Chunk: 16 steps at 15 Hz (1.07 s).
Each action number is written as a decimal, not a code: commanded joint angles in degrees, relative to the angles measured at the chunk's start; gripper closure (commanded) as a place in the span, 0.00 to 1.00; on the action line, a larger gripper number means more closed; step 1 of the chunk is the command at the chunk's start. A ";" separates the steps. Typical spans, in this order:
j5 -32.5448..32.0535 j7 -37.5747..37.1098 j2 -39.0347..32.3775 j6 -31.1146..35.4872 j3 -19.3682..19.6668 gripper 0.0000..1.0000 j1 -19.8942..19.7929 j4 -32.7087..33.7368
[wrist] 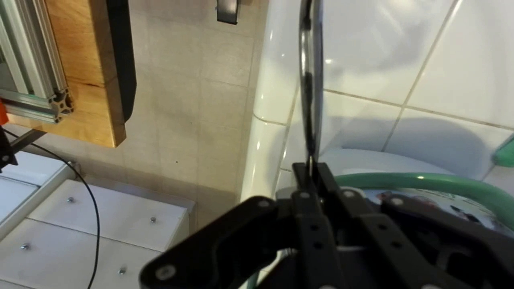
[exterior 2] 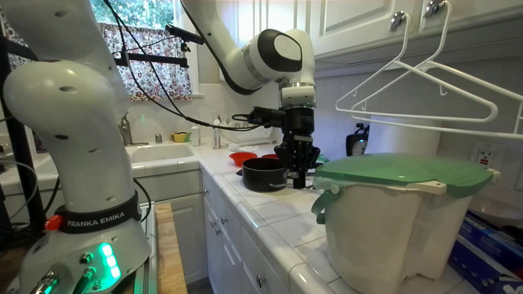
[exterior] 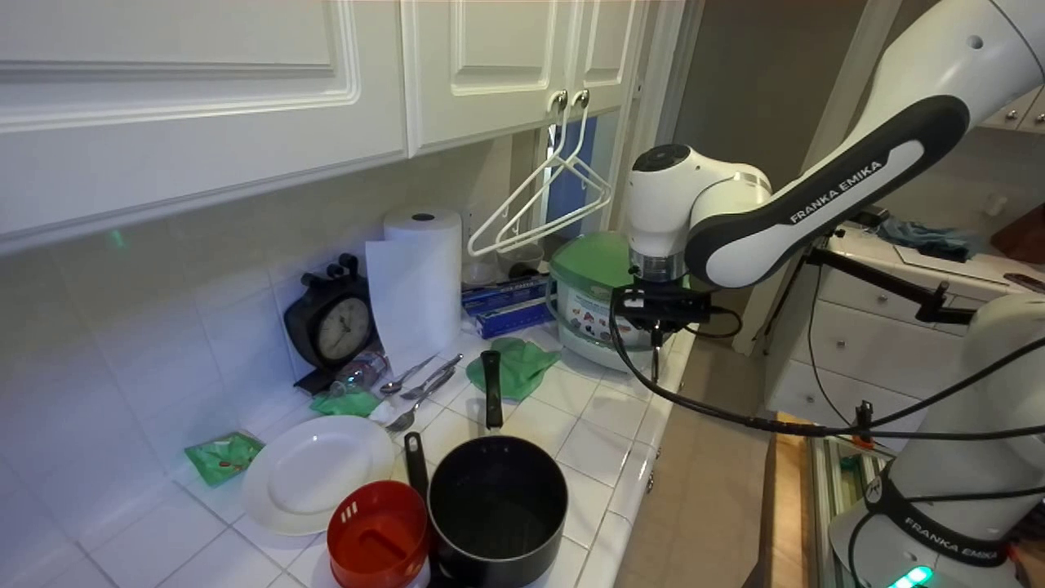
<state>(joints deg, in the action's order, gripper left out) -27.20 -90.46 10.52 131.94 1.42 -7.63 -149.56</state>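
My gripper [wrist: 311,170] is shut on a thin metal utensil [wrist: 311,80], seen edge-on in the wrist view; its kind is hard to tell. The utensil also shows at the gripper [exterior 2: 299,183] in an exterior view [exterior 2: 281,185], sticking out sideways. In an exterior view, the gripper [exterior: 657,331] is at the counter's front edge, beside a white bin with a green lid [exterior: 596,261]. The bin's green handle [wrist: 401,179] is just beside the fingers in the wrist view. More cutlery [exterior: 424,384] lies on the counter by a green cloth [exterior: 516,369].
A black pot [exterior: 498,506], a red bowl [exterior: 378,531] and a white plate [exterior: 318,474] stand on the tiled counter [exterior: 588,445]. Paper towels [exterior: 424,286], a black scale [exterior: 335,322] and blue boxes [exterior: 510,306] stand by the wall. White hangers [exterior: 543,204] hang from the cabinet knobs.
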 commanded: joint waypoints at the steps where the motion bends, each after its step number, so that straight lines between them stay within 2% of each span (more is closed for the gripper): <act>1: -1.10 -0.07 5.67 0.38 1.58 0.97 -2.72 -5.63; 7: -2.30 0.05 9.70 0.55 1.94 0.97 -6.94 -8.93; 16: -0.72 4.22 7.17 8.44 -2.77 0.97 -3.72 -5.44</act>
<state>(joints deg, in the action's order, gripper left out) -28.01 -88.28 18.24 138.43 -0.13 -11.99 -156.24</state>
